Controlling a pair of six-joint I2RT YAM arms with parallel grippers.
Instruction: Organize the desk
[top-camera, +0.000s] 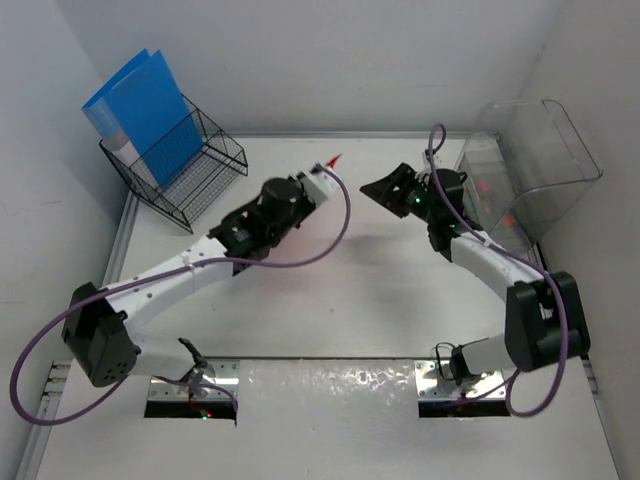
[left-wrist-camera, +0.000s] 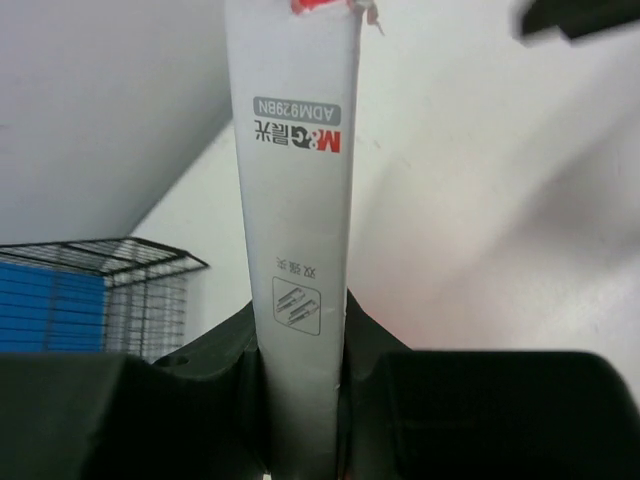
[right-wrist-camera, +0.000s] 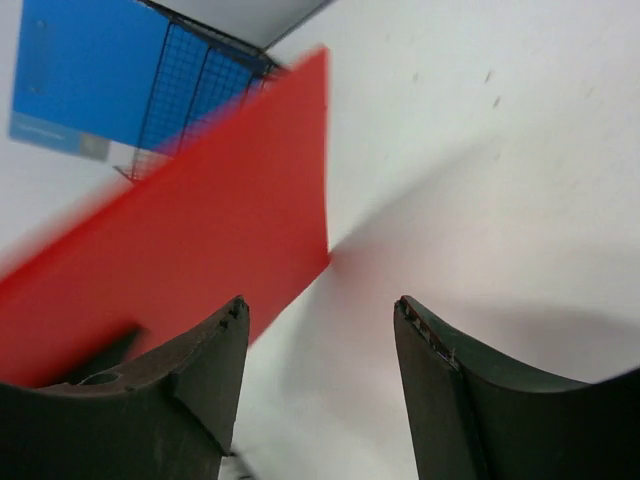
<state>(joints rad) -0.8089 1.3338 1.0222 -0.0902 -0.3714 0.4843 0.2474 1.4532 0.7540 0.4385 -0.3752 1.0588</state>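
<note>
Your left claw (top-camera: 320, 183) is clamped on a slim red file folder. The folder has M&G printed on its narrow edge and a red face. The white worktop (top-camera: 360, 300) spreads beneath both arms, and the folder is over its far middle. Your right claw (right-wrist-camera: 320, 312) is spread wide with nothing between its fingers, near the folder's red side. A black wire rack (top-camera: 190, 175) holding a blue folder (top-camera: 140, 105) stands at the far left. A clear plastic bin (top-camera: 530, 165) stands at the far right.

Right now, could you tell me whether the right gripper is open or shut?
Open: the right gripper has fingers apart, nothing between them.
</note>
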